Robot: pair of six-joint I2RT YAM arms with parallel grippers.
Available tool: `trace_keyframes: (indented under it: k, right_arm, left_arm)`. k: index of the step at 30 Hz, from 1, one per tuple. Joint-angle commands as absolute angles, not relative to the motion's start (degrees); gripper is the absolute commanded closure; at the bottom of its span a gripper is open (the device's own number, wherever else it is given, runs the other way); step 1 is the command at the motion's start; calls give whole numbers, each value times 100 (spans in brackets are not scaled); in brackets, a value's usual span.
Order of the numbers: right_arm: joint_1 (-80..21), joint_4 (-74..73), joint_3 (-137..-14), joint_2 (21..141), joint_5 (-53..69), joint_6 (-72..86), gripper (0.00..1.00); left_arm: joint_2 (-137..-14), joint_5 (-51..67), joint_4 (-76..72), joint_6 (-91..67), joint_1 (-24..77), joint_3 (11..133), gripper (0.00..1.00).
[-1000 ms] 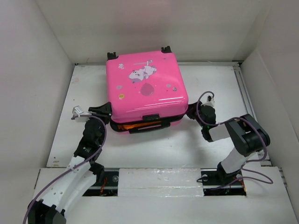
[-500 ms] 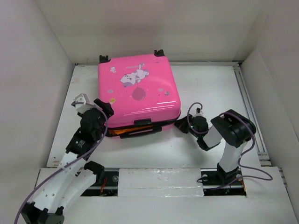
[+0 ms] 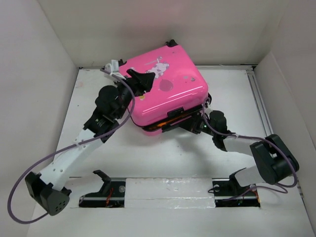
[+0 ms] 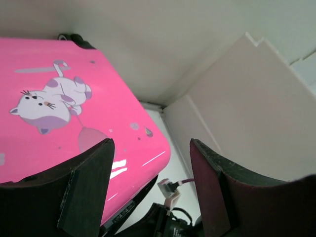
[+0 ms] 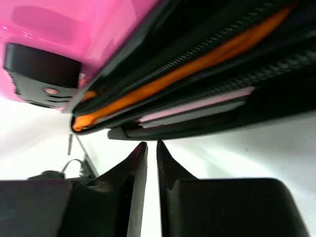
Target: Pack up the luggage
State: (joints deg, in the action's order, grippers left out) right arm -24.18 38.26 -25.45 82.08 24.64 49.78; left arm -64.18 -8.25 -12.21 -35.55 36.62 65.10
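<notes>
Pink suitcase (image 3: 168, 91) sits askew at the upper centre of the overhead view, lid nearly down, orange cloth (image 5: 197, 61) showing in the front gap. Your left gripper (image 4: 149, 148) hangs wide and empty over the lid. Your right gripper (image 5: 152, 150), narrowed to a slit on nothing, faces the front seam. Press the lid flat and tuck the cloth clear of the zipper (image 5: 207, 43) before closing.

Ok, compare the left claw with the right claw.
Left claw stands wide open; right claw shows only a slit. Left claw is above the suitcase lid; right claw sits low, pointing at its gaping zipper edge. Both have black fingers and hold nothing.
</notes>
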Motion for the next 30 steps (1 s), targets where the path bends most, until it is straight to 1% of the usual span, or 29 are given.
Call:
trace_keyframes:
  k: [1,2,4,5,6,7,8,9,10,12,13,14,15,16,17,18,19,20,21,22,23,24,26,27,28,30]
  right_arm:
    - [-2320,3322,-2664,8060,2355,4474,81]
    - [-2381,3322,-2559,8060,2355,4474,81]
    - [-2461,3322,-2462,8060,2355,4421,80]
    - [-2461,3322,-2374,8060,2408,4421,80]
    - [-2461,3322,-2373,7973,2408,4360,80]
    - [-2461,3244,-2373,7815,2478,4290,80]
    - [-2461,3060,-2373,7692,2531,4289,80]
    - [-2461,2937,-2373,7551,2531,4219,80]
    - [-2391,2753,-2443,7158,2531,4167,81]
    - [-2338,1919,-2557,6647,2139,3903,84]
    - [-2338,1638,-2610,6392,1849,3789,91]
    - [-2251,1235,-2610,5902,1593,3701,95]
    - [-2137,1100,-2610,5706,1252,3622,99]
    - [-1770,1038,-2610,5556,1248,3621,100]
    - [-1532,1037,-2610,5450,1248,3621,100]
    - [-1303,1037,-2610,5449,1248,3551,100]
    - [-840,1037,-2610,5528,1309,3551,100]
    - [-609,1037,-2828,5659,1431,3499,100]
    - [-415,1037,-2934,6008,1520,3498,100]
    - [-256,1202,-3040,6212,1616,3498,100]
    - [76,1308,-3285,6423,1756,3498,100]
    - [175,1449,-3435,6895,1888,3498,100]
    - [290,1634,-3856,7407,1959,3498,100]
    - [290,1791,-4198,7661,2021,3498,100]
    - [290,1906,-4393,8221,2074,3437,100]
    - [89,1959,-4971,8795,2424,3314,100]
  left_arm:
    - [-5750,-1317,-1862,-3867,3630,6040,42]
    - [-5548,-1197,-1994,-3815,3630,5925,42]
    - [-5633,-793,-1926,-3614,3682,6142,42]
    - [-5982,-252,-1794,-3482,3813,6370,42]
    - [-6203,-159,-1515,-3280,4023,6624,43]
    - [-6431,-306,-1346,-2991,4347,7262,43]
    - [-6686,-1099,-1153,-2649,4742,7643,43]
    - [-7298,-1708,-977,-1836,5712,8047,43]
    - [-7634,-2305,-819,-1393,6200,8799,43]
    - [-8511,-3282,-660,-863,7053,9471,44]
    - [-8691,-3339,-659,-757,7188,9666,45]
    - [-8805,-3340,-659,-825,7268,9668,48]
    - [-8807,-2992,-764,-974,7269,9468,50]
    - [-8807,-2849,-947,-1150,7269,9144,52]
    - [-8737,-2848,-1402,-1499,7269,8366,56]
    - [-8667,-2848,-1572,-1712,7269,7993,62]
    - [-8553,-2848,-1695,-1949,7269,7659,77]
    - [-8482,-2743,-1966,-2151,7269,7333,86]
    - [-8429,-2673,-2099,-2467,7216,6747,96]
    - [-8368,-2672,-2214,-2574,7216,6498,100]
    - [-8367,-2672,-2276,-2697,7216,6304,100]
    - [-8367,-2672,-2276,-2820,7216,6023,100]
    - [-8367,-2672,-2276,-3092,7216,5784,100]
    - [-8367,-2672,-2224,-3181,7216,5679,100]
    - [-8367,-2759,-2224,-3286,7216,5469,100]
    - [-8280,-2935,-2224,-3532,7216,5231,100]
